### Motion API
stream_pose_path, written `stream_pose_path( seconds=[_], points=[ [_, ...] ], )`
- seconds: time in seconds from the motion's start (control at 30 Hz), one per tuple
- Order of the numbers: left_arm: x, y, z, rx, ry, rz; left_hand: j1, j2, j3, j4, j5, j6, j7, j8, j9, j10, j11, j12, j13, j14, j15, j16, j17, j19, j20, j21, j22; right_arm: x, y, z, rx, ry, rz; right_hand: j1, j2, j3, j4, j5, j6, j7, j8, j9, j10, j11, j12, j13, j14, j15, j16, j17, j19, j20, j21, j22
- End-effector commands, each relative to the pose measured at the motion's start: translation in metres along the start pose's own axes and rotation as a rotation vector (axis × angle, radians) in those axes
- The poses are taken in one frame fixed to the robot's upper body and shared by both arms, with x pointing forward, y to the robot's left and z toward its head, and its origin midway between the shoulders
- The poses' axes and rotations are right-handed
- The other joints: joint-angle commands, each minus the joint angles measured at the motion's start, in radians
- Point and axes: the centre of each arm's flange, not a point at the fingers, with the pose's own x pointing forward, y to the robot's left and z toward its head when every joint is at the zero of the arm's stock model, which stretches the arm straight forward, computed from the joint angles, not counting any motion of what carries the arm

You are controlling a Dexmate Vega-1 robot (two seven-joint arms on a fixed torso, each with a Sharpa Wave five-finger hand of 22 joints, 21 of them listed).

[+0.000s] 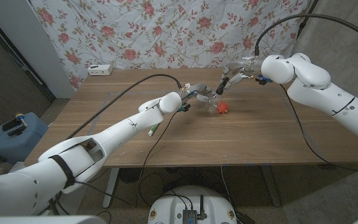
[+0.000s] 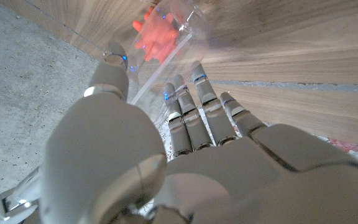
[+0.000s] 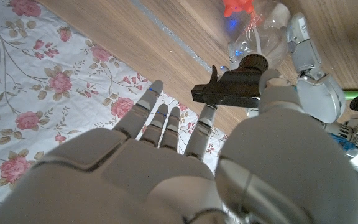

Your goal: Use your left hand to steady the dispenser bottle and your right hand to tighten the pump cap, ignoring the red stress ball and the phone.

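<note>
Right wrist view: my right hand (image 3: 241, 155) pinches the pump (image 3: 236, 84); my left hand (image 2: 166, 155) grips the bottle (image 2: 166, 50). Tightening step; next, twist clockwise.

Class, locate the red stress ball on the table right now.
In the head view, the red stress ball lies mid-table, right beside the clear dispenser bottle, between the left hand and right hand.

No text, label, brand, number or sign can be read in any of the pictures. The clear dispenser bottle (image 3: 257, 38) bears no legible print, and the white box (image 1: 100, 70) at the tabletop's far edge is too small to make out.
</note>
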Motion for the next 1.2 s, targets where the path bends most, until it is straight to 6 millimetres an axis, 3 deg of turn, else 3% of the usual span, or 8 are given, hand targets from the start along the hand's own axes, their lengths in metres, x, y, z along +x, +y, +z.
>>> stream_pose_path(
  seconds=[0.03,0.53,0.73,1.2],
  points=[
    [0.000,-0.001,-0.001,-0.004,0.006,0.002,-0.033,0.080,0.120,0.112,0.005,0.073,-0.037,0.007,0.006,0.026,-0.019,0.006,0.003,0.013,-0.074,0.005,0.005,0.000,-0.080,0.000,0.002,-0.003,0.002,0.008,0.051,0.089,-0.004,-0.015,0.002,-0.008,0.006,-0.007,0.023,0.004,0.011,0.001,0.029,0.001,0.012,0.001,0.027,0.000,0.013,0.002,0.007,0.005,0.003,0.002],
    [0.001,-0.001,-0.002,-0.003,0.007,0.002,-0.031,0.080,0.120,0.111,0.006,0.072,-0.036,0.006,0.006,0.025,-0.020,0.006,0.003,0.012,-0.074,0.005,0.005,0.000,-0.079,0.000,0.002,-0.005,0.003,0.018,0.095,0.194,-0.021,-0.070,0.024,-0.031,0.023,-0.048,0.145,0.032,0.036,-0.005,0.122,0.023,0.030,-0.002,0.108,0.011,0.039,0.000,0.047,0.030,0.011,0.003],
    [0.003,0.000,-0.003,-0.004,0.005,0.002,-0.029,0.081,0.121,0.111,0.006,0.072,-0.039,0.006,0.006,0.024,-0.020,0.005,0.003,0.013,-0.074,0.006,0.005,-0.001,-0.079,0.000,0.002,-0.005,0.003,0.022,0.104,0.224,-0.034,-0.079,0.028,-0.037,0.021,-0.064,0.190,0.046,0.043,-0.006,0.160,0.016,0.036,-0.004,0.139,0.011,0.047,-0.004,0.063,0.038,0.013,0.003],
    [0.006,0.000,-0.003,-0.005,0.001,0.003,-0.028,0.081,0.121,0.111,0.006,0.071,-0.036,0.006,0.006,0.024,-0.018,0.006,0.003,0.012,-0.073,0.005,0.005,-0.001,-0.079,0.000,0.002,-0.004,0.004,0.032,0.131,0.299,-0.046,-0.100,0.040,-0.049,0.020,-0.094,0.290,0.080,0.059,-0.010,0.242,0.028,0.050,-0.007,0.214,0.013,0.068,-0.008,0.093,0.061,0.015,0.003]
  ],
)
